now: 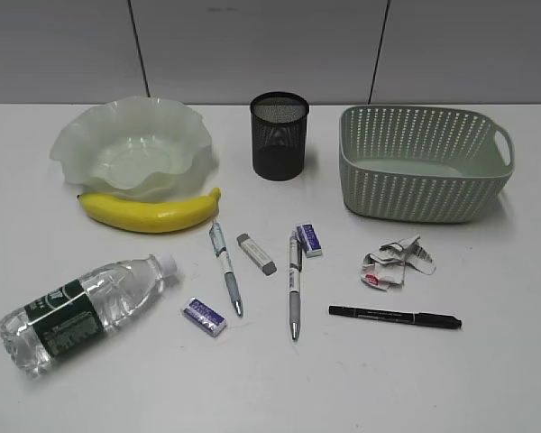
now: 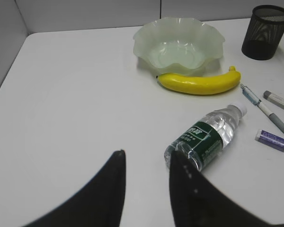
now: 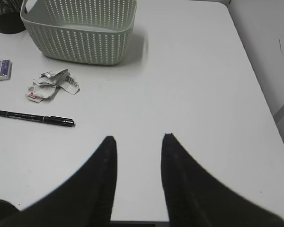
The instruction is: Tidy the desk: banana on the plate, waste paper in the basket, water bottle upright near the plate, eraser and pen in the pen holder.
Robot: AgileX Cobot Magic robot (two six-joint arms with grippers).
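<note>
The banana (image 1: 151,212) lies on the desk (image 1: 487,361) just in front of the empty plate (image 1: 131,149). The water bottle (image 1: 81,311) lies on its side at the front left. Two pens (image 1: 225,268) (image 1: 295,284), a black marker (image 1: 395,317) and erasers (image 1: 204,317) (image 1: 309,239) are scattered mid-desk. Waste paper (image 1: 395,262) sits in front of the basket (image 1: 415,189); the pen holder (image 1: 279,144) stands behind. My left gripper (image 2: 146,153) hangs open, empty, by the water bottle (image 2: 203,137) base. My right gripper (image 3: 138,137) is open over bare desk, right of the marker (image 3: 33,117).
A grey eraser-like block (image 1: 256,253) lies between the two pens. The desk's right edge (image 3: 260,104) runs close to my right gripper, and a grey wall stands behind the desk. Neither arm shows in the exterior view.
</note>
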